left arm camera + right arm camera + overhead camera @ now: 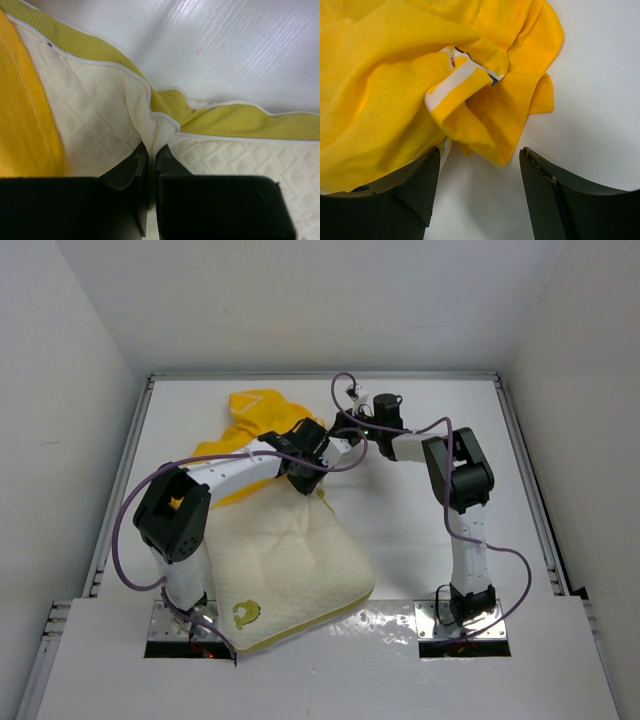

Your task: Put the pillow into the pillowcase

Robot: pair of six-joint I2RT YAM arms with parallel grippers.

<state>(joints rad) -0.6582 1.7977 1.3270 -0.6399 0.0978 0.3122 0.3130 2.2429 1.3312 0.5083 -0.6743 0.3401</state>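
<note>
- Pillow's far end lies partly inside the crumpled pillowcase, the rest outside.
- Your left gripper pinches the pillow edge; your right gripper hangs jaws apart over the pillowcase.
- White table, white walls.

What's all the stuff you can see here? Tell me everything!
pillow: one, cream-white with a yellow-green edge band, near left part of the table
pillowcase: one, bright yellow, crumpled at the far side over the pillow's far end
table: one, white, under everything
cables: two, purple, looping along the arms
arms: two, black and white, bolted at the near edge
left pincer: one, black, shut on the pillow's edge
right pincer: one, black, open at the pillowcase's edge
</note>
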